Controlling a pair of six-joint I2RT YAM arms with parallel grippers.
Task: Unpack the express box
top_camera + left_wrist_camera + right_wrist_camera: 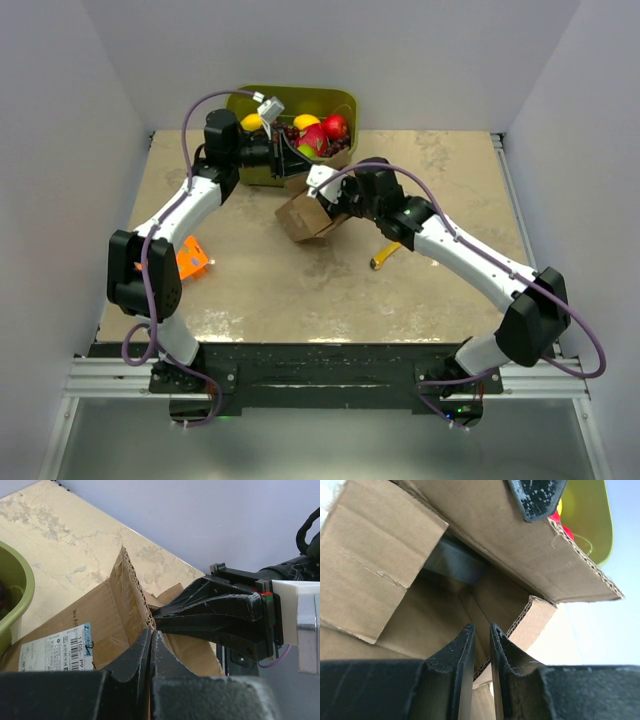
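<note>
The express box (pixel 300 222) is a small brown carton, tilted and open, in the middle of the table just in front of the green bin. My left gripper (pixel 297 172) is shut on the edge of one raised flap, as the left wrist view (pixel 151 632) shows, next to the box's white label (pixel 57 650). My right gripper (pixel 325 200) is partly shut and empty in front of another flap, whose corrugated edge passes behind its fingertips (pixel 481 627). The flaps (pixel 380 555) are spread open, and a grey surface (pixel 455 562) shows deep inside the box. My left finger (pixel 535 497) presses the upper flap.
The olive-green bin (pixel 345 100) with fruit stands at the back, right behind the box. A flat orange package (pixel 190 258) lies at the left by the left arm. A small yellow tool (pixel 385 256) lies on the table under the right forearm.
</note>
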